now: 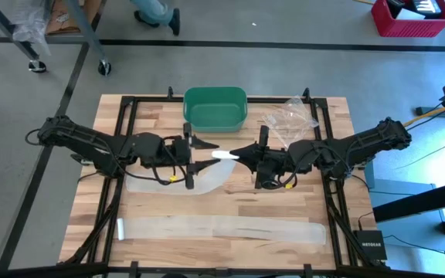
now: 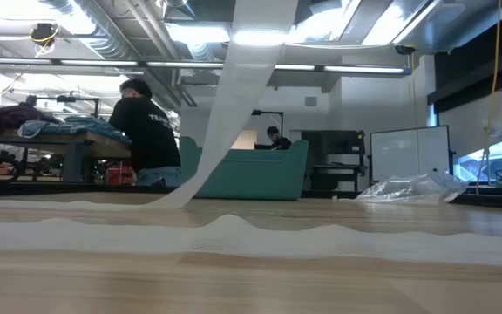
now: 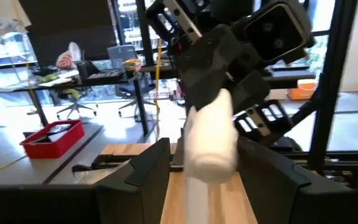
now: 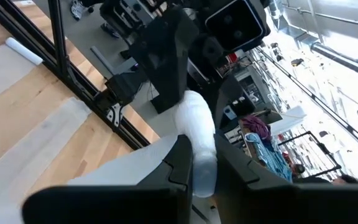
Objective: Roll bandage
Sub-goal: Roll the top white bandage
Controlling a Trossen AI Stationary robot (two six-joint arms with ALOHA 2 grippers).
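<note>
A white bandage roll (image 1: 224, 155) hangs above the middle of the table between my two grippers. Its loose tail (image 2: 234, 96) drops slanting to the table, where its end (image 1: 149, 185) lies flat toward the left. My right gripper (image 1: 242, 153) comes from the right and is shut on the roll. My left gripper (image 3: 205, 149) comes from the left, open, one finger on either side of the roll's free end (image 3: 211, 158). A second bandage strip (image 1: 222, 229) lies flat along the near side, with a small rolled end (image 1: 119, 228). My right gripper pinches the roll's right end (image 4: 199, 155) between its two fingers. The fingers come level from the table's right and lie along the roll. The roll is lifted clear and sticks out toward the left arm, its tail hanging to the table. Whether my left gripper's fingers touch the roll, I cannot tell.
A green bin (image 1: 215, 108) stands at the far middle of the table, and a clear plastic bag (image 1: 288, 120) lies to its right. Black frame rails (image 1: 122, 139) run along both sides. People sit in the room beyond the table.
</note>
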